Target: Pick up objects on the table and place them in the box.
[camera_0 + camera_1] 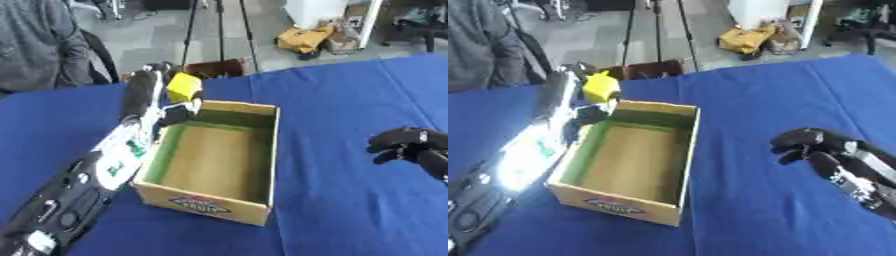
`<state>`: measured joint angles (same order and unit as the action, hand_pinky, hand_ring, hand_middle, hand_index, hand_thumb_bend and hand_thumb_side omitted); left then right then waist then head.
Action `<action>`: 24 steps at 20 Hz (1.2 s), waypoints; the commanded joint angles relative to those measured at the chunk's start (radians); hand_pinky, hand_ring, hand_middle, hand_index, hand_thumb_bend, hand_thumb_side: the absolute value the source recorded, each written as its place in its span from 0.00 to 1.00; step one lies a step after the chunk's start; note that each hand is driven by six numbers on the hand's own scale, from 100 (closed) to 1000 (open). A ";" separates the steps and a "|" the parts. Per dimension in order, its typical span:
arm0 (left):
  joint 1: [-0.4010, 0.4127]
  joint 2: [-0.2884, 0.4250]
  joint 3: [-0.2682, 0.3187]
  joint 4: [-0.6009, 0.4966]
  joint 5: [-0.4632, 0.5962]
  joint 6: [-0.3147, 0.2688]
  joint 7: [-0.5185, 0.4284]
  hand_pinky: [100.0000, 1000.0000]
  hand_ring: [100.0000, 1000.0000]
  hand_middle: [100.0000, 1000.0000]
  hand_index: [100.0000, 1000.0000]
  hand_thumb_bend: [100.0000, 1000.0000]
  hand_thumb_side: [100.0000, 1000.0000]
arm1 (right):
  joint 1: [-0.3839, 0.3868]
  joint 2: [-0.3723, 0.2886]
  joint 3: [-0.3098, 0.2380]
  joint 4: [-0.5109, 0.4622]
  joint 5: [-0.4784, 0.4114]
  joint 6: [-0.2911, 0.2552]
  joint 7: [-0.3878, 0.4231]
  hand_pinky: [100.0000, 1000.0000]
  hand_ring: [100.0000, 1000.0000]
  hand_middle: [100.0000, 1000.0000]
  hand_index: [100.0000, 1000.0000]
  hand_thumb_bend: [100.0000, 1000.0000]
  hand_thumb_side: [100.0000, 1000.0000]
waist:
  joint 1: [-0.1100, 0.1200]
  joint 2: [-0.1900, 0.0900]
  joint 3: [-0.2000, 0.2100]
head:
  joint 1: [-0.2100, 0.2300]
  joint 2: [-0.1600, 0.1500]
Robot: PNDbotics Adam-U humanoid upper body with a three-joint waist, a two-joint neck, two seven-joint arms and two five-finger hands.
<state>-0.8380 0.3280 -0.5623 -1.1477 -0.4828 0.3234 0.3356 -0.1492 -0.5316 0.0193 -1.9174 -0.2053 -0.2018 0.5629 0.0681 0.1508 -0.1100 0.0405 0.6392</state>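
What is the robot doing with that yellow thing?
The robot's left hand holds a yellow object up by the far left corner of the open cardboard box, apparently to put it inside. The box looks empty. Its right hand hovers over the blue table to the right with curled fingers, holding nothing.

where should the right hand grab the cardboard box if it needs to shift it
Take the box by its right long wall, coming in from the right hand's side. That rim is open and upright, with bare blue table beside it, while the left hand with the yellow object crowds the far-left corner.
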 commanded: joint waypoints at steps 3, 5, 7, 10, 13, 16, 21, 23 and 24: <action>-0.026 -0.028 -0.046 0.050 -0.028 -0.040 -0.091 0.23 0.34 0.35 0.71 0.00 0.09 | -0.014 -0.009 -0.003 -0.009 -0.006 -0.002 0.004 0.72 0.80 0.78 0.83 0.00 0.77 | -0.003 -0.009 -0.003 | 0.002 -0.017; -0.026 -0.040 -0.045 0.057 -0.039 -0.059 -0.126 0.23 0.34 0.35 0.71 0.00 0.09 | -0.016 -0.008 -0.003 -0.008 -0.005 -0.001 0.005 0.72 0.80 0.78 0.83 0.00 0.77 | -0.004 -0.007 -0.003 | 0.002 -0.018; -0.024 -0.045 -0.043 0.057 -0.050 -0.077 -0.162 0.25 0.36 0.37 0.72 0.02 0.16 | -0.017 -0.008 -0.003 -0.009 -0.005 -0.002 0.005 0.72 0.80 0.78 0.83 0.00 0.77 | -0.004 -0.006 -0.003 | 0.002 -0.019; -0.021 -0.043 -0.036 0.042 -0.071 -0.106 -0.214 0.31 0.40 0.40 0.74 0.57 0.41 | -0.016 -0.007 -0.004 -0.008 -0.004 -0.001 0.004 0.72 0.80 0.78 0.83 0.00 0.77 | -0.004 -0.007 -0.002 | 0.001 -0.020; -0.025 -0.030 -0.012 0.010 -0.110 -0.120 -0.266 0.36 0.44 0.43 0.75 0.85 0.61 | -0.016 -0.007 -0.004 -0.007 -0.005 -0.001 0.004 0.72 0.80 0.78 0.83 0.00 0.77 | -0.005 -0.008 0.002 | -0.001 -0.021; -0.026 -0.017 0.020 -0.036 -0.161 -0.116 -0.318 0.40 0.48 0.47 0.76 0.91 0.68 | -0.014 -0.007 -0.005 -0.006 -0.005 -0.001 0.003 0.72 0.80 0.78 0.83 0.00 0.77 | -0.006 -0.010 0.005 | -0.004 -0.022; -0.008 0.007 0.112 -0.156 -0.233 -0.095 -0.385 0.43 0.53 0.49 0.76 0.89 0.65 | -0.009 -0.005 -0.009 -0.004 -0.005 0.000 0.001 0.72 0.80 0.78 0.83 0.00 0.77 | -0.009 -0.015 0.018 | -0.010 -0.020; 0.011 0.011 0.159 -0.209 -0.225 -0.085 -0.366 0.42 0.52 0.48 0.75 0.83 0.61 | -0.007 -0.002 -0.010 -0.003 -0.005 0.001 0.000 0.72 0.80 0.78 0.83 0.00 0.77 | -0.010 -0.015 0.026 | -0.014 -0.018; 0.022 0.011 0.183 -0.235 -0.214 -0.076 -0.352 0.42 0.51 0.47 0.74 0.72 0.63 | -0.005 -0.001 -0.011 -0.002 -0.004 0.001 -0.001 0.72 0.80 0.78 0.83 0.00 0.77 | -0.012 -0.016 0.033 | -0.018 -0.016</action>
<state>-0.8030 0.3136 -0.4179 -1.3373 -0.6967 0.2397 -0.0237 -0.1483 -0.5226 0.0187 -1.9158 -0.2053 -0.2000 0.5638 0.0643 0.1522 -0.0754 0.0273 0.6306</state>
